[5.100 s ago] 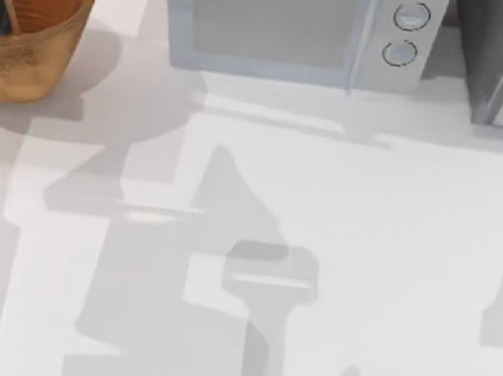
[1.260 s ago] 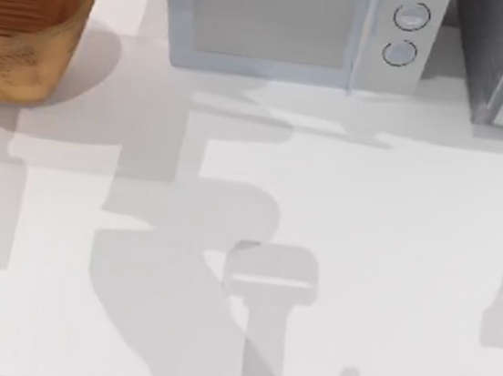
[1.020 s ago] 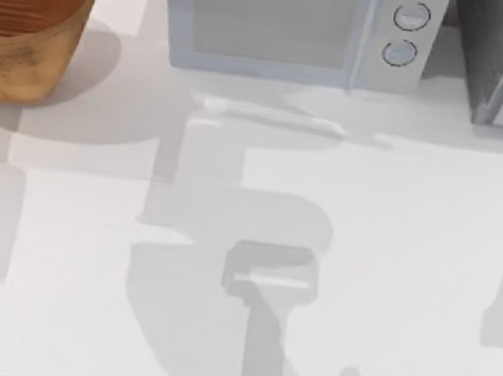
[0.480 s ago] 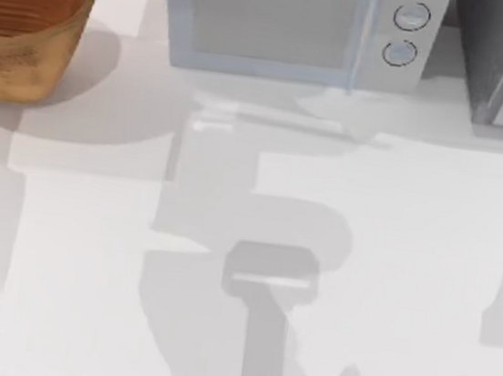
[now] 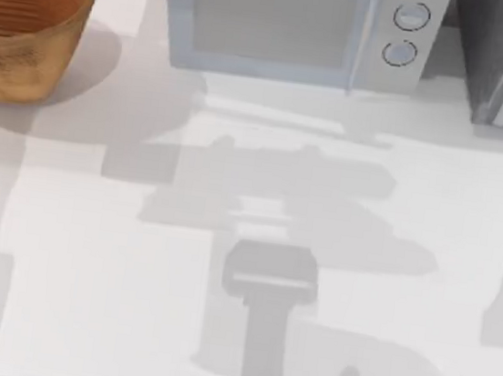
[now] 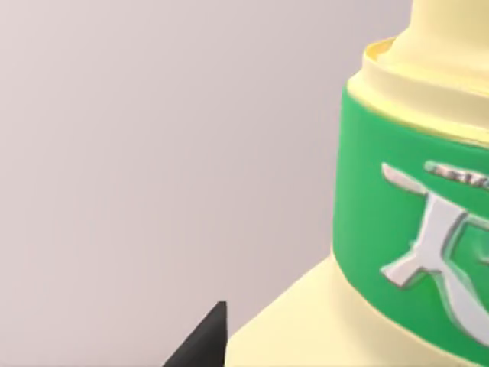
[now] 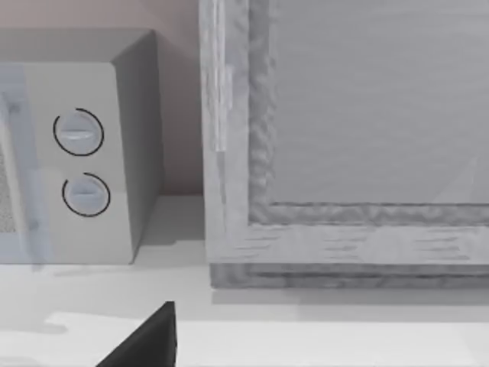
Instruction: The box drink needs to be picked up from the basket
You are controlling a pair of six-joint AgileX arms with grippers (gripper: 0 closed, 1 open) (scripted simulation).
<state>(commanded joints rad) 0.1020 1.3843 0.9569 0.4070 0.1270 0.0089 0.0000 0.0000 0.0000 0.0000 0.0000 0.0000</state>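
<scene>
Filling the left wrist view, box drink (image 6: 397,252) cropped.

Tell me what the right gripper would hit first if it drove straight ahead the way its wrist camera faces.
Probably the grey framed cabinet beside the microwave, though depth is unclear.

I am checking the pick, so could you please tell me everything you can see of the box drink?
The box drink shows in the left wrist view, close to the camera: a pale yellow-cream carton with a stepped top and a wide green band bearing white marks. A plain pinkish wall lies behind it. A dark finger tip sits beside its lower edge. The basket holds nothing.
</scene>
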